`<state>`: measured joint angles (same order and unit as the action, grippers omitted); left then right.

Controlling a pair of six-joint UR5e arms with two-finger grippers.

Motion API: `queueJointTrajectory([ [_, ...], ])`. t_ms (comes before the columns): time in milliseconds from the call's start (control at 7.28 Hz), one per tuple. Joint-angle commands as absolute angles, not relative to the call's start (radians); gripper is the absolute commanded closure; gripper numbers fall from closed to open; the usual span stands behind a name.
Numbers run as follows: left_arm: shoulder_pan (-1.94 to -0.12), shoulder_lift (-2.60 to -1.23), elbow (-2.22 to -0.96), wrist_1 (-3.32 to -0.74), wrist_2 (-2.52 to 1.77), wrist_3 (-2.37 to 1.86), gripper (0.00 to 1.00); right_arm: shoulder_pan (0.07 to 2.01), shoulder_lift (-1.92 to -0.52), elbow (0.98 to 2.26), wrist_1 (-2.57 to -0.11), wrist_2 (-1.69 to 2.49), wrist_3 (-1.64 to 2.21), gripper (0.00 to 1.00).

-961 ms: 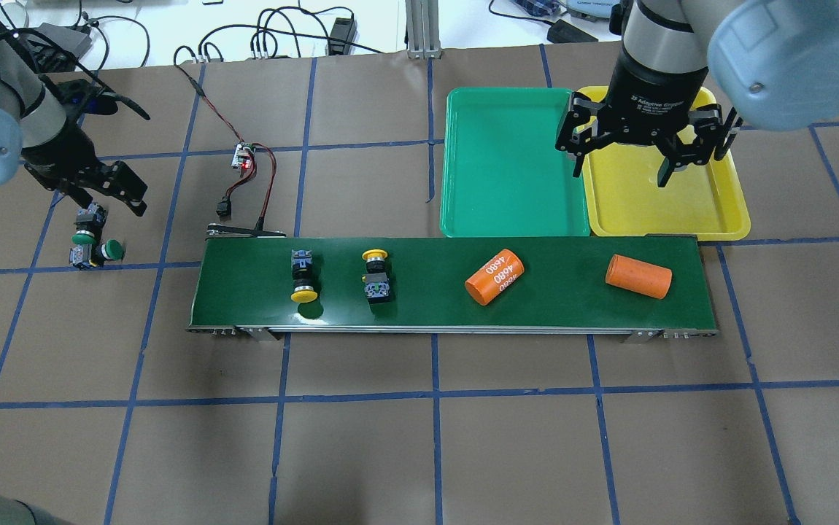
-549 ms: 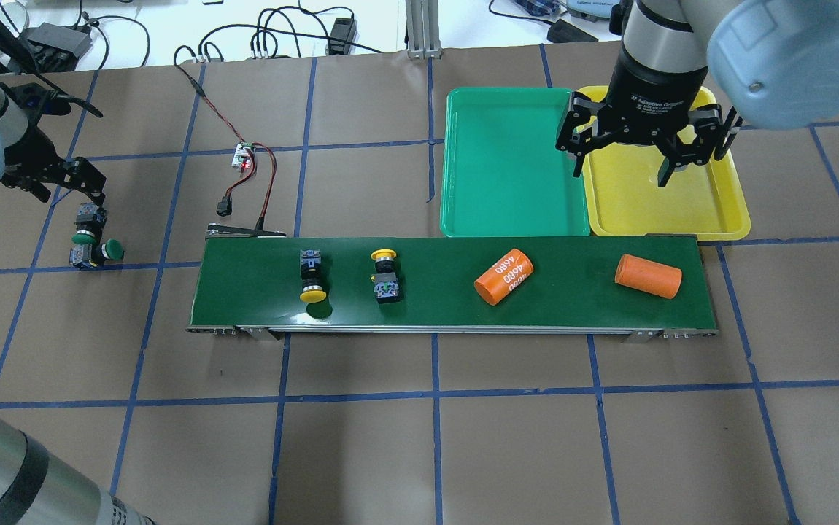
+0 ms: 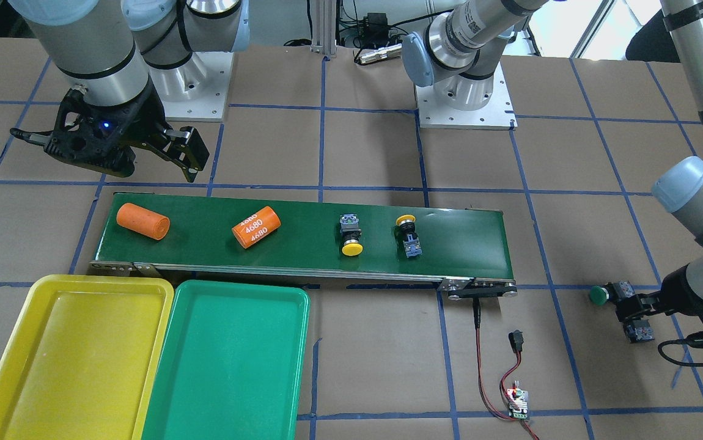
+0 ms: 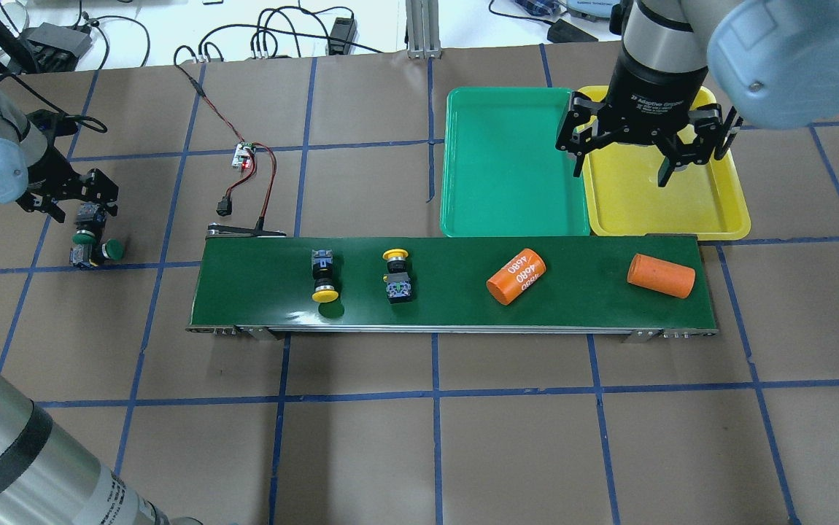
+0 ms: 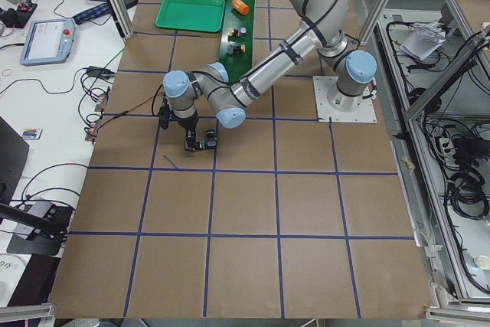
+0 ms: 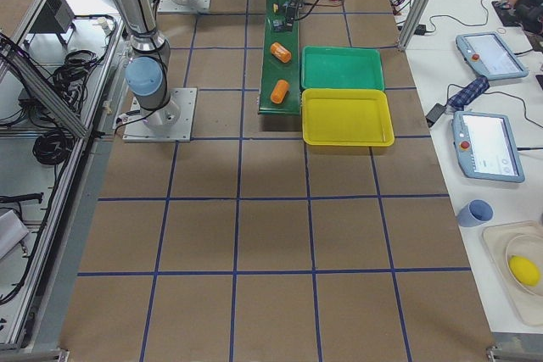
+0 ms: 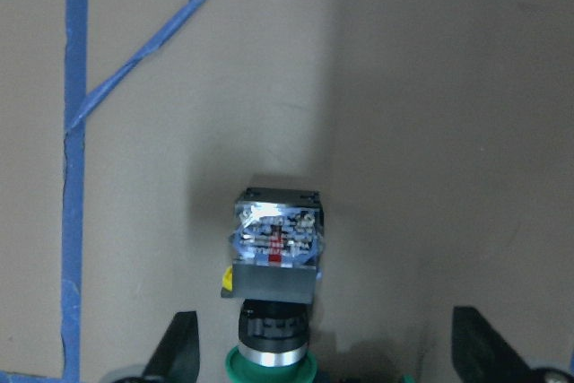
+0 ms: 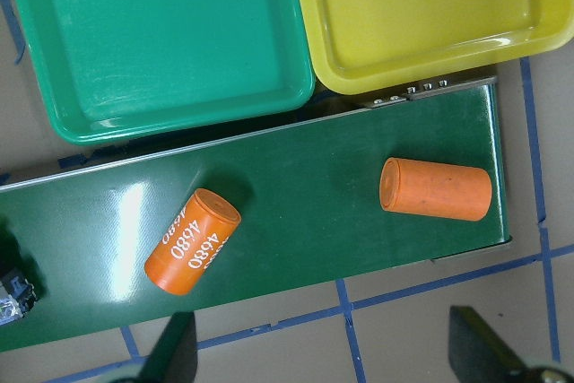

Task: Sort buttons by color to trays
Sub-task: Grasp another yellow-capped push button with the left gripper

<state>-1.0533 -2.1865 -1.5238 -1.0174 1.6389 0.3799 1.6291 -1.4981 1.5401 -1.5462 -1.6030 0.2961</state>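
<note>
Left wrist-mounted view: I log a green-capped push-button switch [image 7: 273,257] lying on brown paper [image 7: 430,132] within left gripper [image 7: 329,352], spread wide, not touching. Overhead alone shows right gripper [image 4: 621,173] hanging spread above green conveyor belt.

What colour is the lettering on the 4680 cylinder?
White, on the cylinder; clearest in the right wrist-mounted view.

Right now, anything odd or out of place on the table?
Yes. Two things that aren't buttons lie on the conveyor belt with the yellow buttons: the orange cylinder marked 4680 and the plain orange cylinder. The green buttons lie off the belt, on the table.
</note>
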Motion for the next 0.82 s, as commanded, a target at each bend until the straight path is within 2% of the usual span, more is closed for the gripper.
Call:
queueJointTrajectory([
  [0,-1.023,-2.226,-1.500,-1.008,1.637,0.394,0.00,1.629,-1.499,1.540,-1.546,-1.603,0.296,0.00],
  [137,-0.991,-2.233,-1.508,-1.008,1.628,0.394,0.00,1.629,-1.499,1.540,-1.546,-1.603,0.296,0.00],
  [412,-0.999,-2.220,-1.529,-1.034,1.547,0.390,1.00,1.629,-1.499,1.540,-1.546,-1.603,0.296,0.00],
  [687,-1.003,-2.195,-1.520,-1.101,1.543,0.390,1.00,1.629,-1.499,1.540,-1.546,-1.603,0.296,0.00],
])
